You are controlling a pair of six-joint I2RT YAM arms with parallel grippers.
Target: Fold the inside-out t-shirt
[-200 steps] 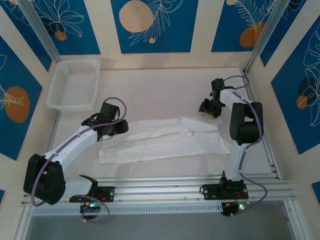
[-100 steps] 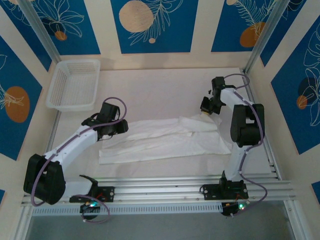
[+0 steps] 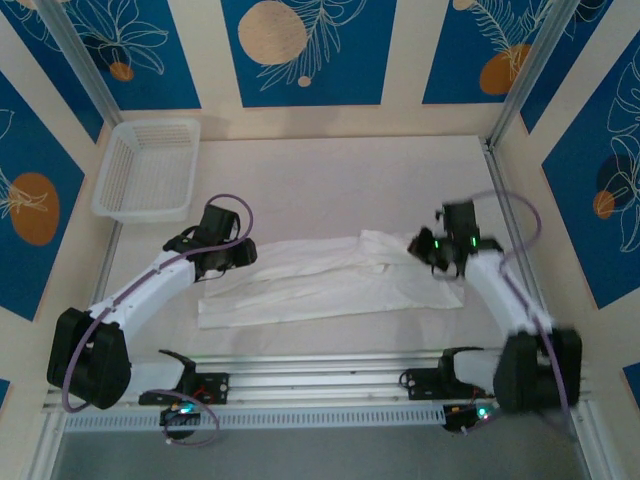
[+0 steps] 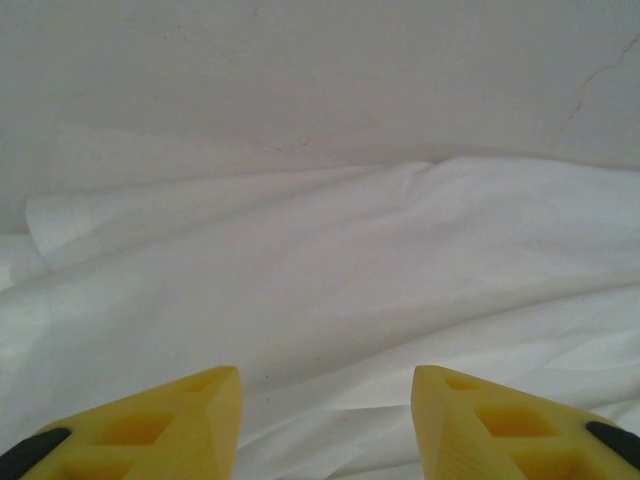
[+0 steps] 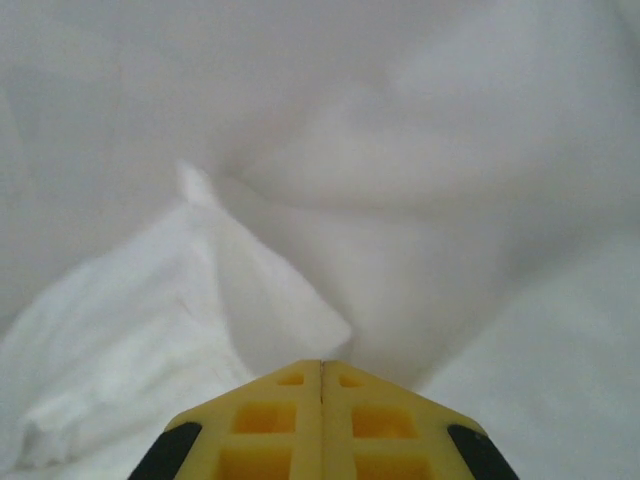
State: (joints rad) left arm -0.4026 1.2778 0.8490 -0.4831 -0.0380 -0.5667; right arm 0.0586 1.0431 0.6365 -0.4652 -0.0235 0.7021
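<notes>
R arm (image 3: 500, 295) motion-blurred in top view; t-shirt (image 5: 130, 330) folds soft, out of focus close to R wrist cam

White arms (image 3: 150, 285) w/ black joints (image 3: 90, 362), purple cables (image 3: 232, 200); end effector fingers (image 4: 160, 425) yellow w/ black pads (image 4: 30, 448).

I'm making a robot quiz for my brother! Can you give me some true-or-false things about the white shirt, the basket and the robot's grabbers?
1. The t-shirt is inside the basket. False: it lies stretched out on the table, and the basket sits apart in the far left corner.
2. The left end effector is open. True.
3. The right end effector is wide open. False: its two fingers are pressed together.
4. Both end effectors are over the white cloth. True.
</notes>
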